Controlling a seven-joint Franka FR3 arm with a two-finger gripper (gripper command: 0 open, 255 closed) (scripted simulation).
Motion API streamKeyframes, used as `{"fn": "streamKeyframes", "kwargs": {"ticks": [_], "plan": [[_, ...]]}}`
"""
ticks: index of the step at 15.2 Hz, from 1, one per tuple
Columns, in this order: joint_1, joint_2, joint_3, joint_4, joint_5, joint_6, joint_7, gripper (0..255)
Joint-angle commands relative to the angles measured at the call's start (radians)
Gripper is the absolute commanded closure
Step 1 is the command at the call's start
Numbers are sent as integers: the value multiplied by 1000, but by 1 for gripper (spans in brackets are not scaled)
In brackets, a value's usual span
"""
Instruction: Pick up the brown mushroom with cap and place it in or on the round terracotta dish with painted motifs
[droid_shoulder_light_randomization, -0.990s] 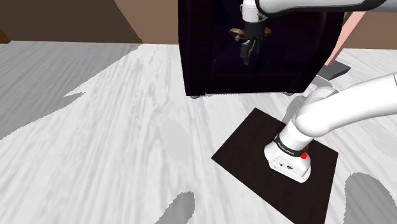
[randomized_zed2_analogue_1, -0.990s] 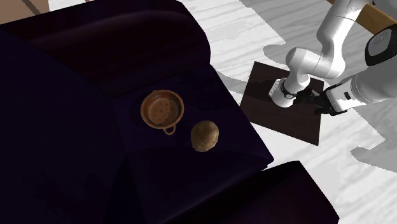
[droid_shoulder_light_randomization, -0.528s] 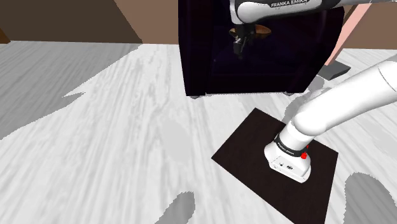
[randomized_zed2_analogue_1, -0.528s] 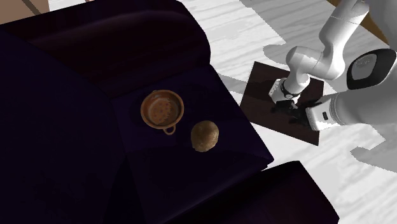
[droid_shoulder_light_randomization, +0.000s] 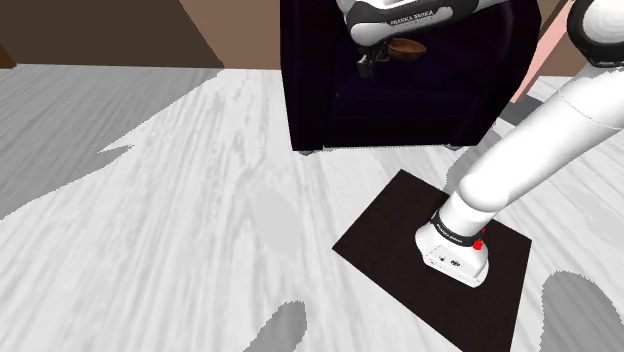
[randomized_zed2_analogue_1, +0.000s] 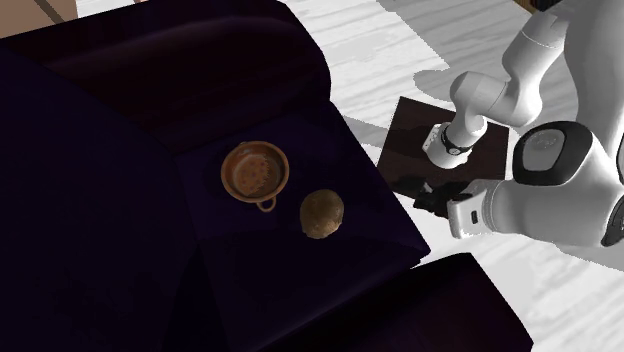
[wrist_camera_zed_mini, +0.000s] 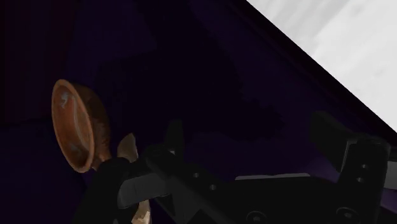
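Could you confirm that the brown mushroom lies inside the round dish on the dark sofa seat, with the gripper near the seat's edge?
Not quite: the second exterior view shows the mushroom lying beside the dish, apart from it. Both are on the dark sofa seat, and the gripper is near the seat's edge.

Arm (droid_shoulder_light_randomization: 545, 140): glossy white, fat rounded tube links. Base (droid_shoulder_light_randomization: 455, 258): white foot, black collar with tiny white print, red spot (droid_shoulder_light_randomization: 478, 243) beside it. White "FRANKA EMIKA" lettering (droid_shoulder_light_randomization: 406, 17) on one link. Dark grey round joint cap (randomized_zed2_analogue_1: 541, 150). Gripper (droid_shoulder_light_randomization: 367, 66): all black, blocky.
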Motion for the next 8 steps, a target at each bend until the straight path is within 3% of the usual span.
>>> {"fn": "streamKeyframes", "kwargs": {"ticks": [1, 8], "plan": [[-13, 68, 0, 57, -66, 0, 11, 0], [-35, 296, -17, 278, -279, -28, 33, 0]]}}
